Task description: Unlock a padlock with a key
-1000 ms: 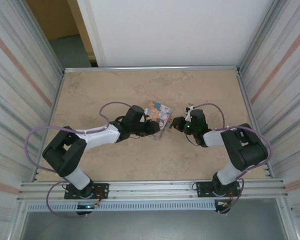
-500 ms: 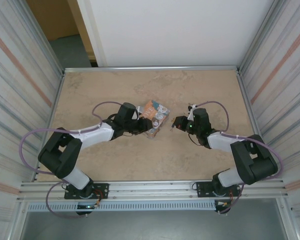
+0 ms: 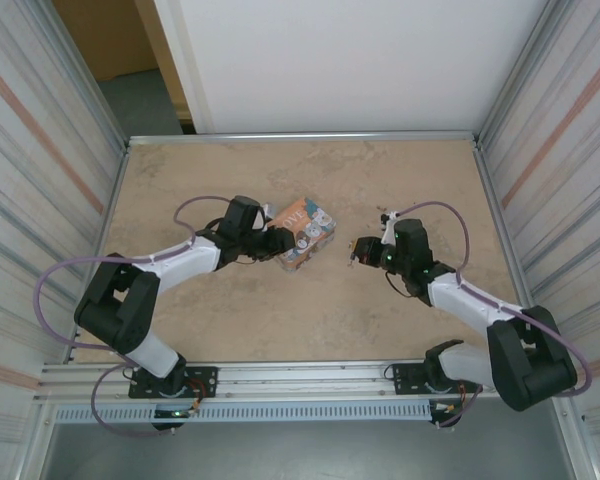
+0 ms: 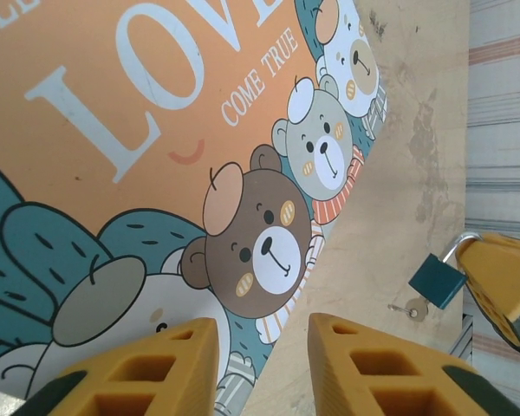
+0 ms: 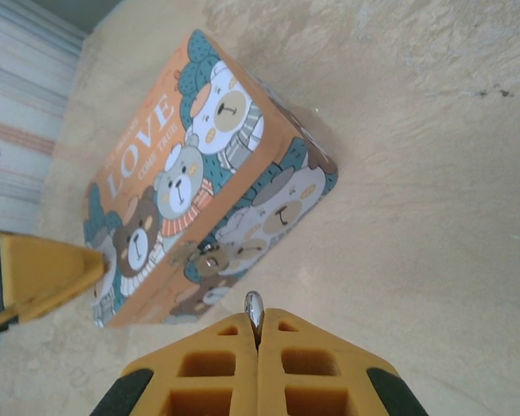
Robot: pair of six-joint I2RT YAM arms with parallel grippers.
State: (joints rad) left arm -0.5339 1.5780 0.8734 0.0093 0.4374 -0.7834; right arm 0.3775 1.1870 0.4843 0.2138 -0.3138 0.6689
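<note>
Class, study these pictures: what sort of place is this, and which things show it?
Probably a robot test cell: a left arm and right arm bolted to a metal rail, at a beige tabletop fenced by ribbed side panels.

Two robot arms, the left arm (image 3: pixel 180 262) and the right arm (image 3: pixel 470 300), are standing at one beige surface (image 3: pixel 280 320). One orange box (image 3: pixel 305 235) is sitting there. One padlock (image 4: pixel 436 282) and one key (image 4: pixel 410 308) are making up the small items. Each arm is carrying one pair of yellow jaws, giving two pairs. Two corrugated walls, the left wall (image 3: pixel 30 150) and the right wall (image 3: pixel 570 130), are flanking it.
</note>
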